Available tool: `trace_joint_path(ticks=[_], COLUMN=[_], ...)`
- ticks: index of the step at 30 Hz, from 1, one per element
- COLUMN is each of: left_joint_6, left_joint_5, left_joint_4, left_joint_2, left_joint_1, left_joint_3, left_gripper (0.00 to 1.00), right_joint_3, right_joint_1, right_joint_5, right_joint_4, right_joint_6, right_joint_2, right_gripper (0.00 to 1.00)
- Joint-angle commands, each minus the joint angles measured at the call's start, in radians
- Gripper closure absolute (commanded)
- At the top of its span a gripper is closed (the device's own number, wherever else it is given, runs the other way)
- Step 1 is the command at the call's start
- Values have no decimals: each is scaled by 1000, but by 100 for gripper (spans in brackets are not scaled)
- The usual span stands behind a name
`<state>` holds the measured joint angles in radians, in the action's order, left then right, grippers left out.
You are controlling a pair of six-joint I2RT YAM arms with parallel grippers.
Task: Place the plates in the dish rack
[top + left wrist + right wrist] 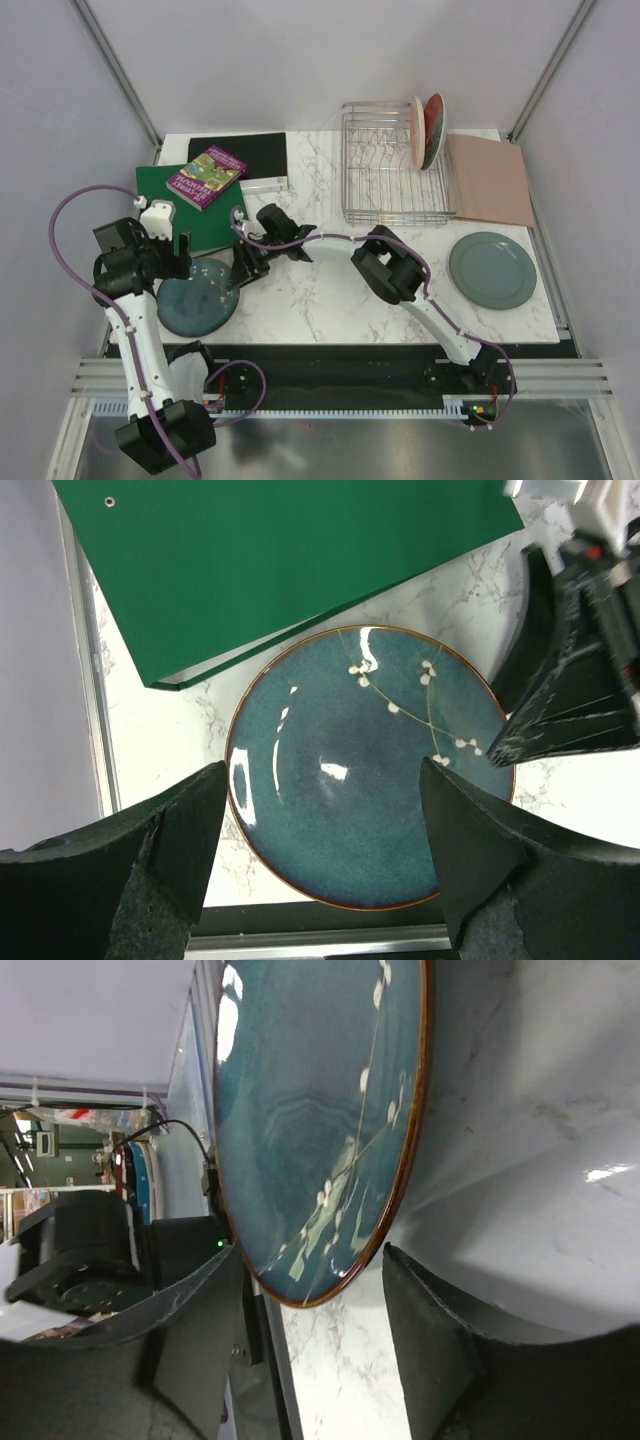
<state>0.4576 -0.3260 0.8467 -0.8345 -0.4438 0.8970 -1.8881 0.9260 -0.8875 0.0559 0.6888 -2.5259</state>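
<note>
The speckled dark teal-blue plate lies flat at the table's front left, its rim over the front edge. My left gripper hovers above it, open; in the left wrist view the plate lies below the spread fingers. My right gripper is open at the plate's right rim; in the right wrist view the rim lies between the jaws, untouched. The grey-green plate lies flat at the right. The cream-and-pink plate and the red plate stand in the dish rack.
A green binder with a purple book on it lies behind the teal plate, also in the left wrist view. A black mat lies at the back. A brown board lies right of the rack.
</note>
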Motion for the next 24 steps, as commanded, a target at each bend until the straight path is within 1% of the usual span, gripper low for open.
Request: trace_joint_path(ticks=[1,2,4,5,7,8,10,11,12,13,14,15,20,21,23,24], left_joint_6=[-39,-40,-43,-40,-39,-34,-30,-24,-20,-20,-19,-19,16,26,65,85], left_joint_5=[-39,-42,-54,-61,-82,-88,-125,-142,-186,-211,-234,-290,-467,-522,-559,-629], left_joint_4=[23,23,22,23,25,25,25,23,25,25,25,25,17,9,6,2], left_joint_2=[5,5,3,3,3,3,0,-3,-6,-12,-26,-37,-110,-126,-165,-208], left_joint_1=[-6,-4,-4,-6,-6,-6,-6,-6,-6,-6,-6,-6,-6,-4,4,4], left_joint_3=[43,46,49,51,54,57,54,54,51,48,45,42,5,-4,3,3], left_gripper=[16,16,16,16,16,16,16,16,16,16,16,16,17,17,17,17], right_joint_3=[-20,-11,18,29,53,61,102,121,159,179,196,236,326,360,400,441], right_joint_1=[39,40,40,42,42,40,31,24,7,-4,-16,-48,-153,-194,-237,-277], right_joint_5=[48,59,93,97,114,120,137,143,151,175,183,191,242,242,242,240], right_joint_4=[39,26,13,7,-11,-42,-54,-92,-106,-123,-158,-172,-324,-343,-393,-409], right_joint_6=[37,34,26,22,8,-20,-46,-70,-83,-101,-118,-150,-287,-316,-347,-360], right_joint_2=[-28,-27,-17,-13,7,18,70,90,111,155,180,203,363,383,443,461], right_gripper=[38,43,48,55,62,69,78,85,89,95,98,100,100,100,100,100])
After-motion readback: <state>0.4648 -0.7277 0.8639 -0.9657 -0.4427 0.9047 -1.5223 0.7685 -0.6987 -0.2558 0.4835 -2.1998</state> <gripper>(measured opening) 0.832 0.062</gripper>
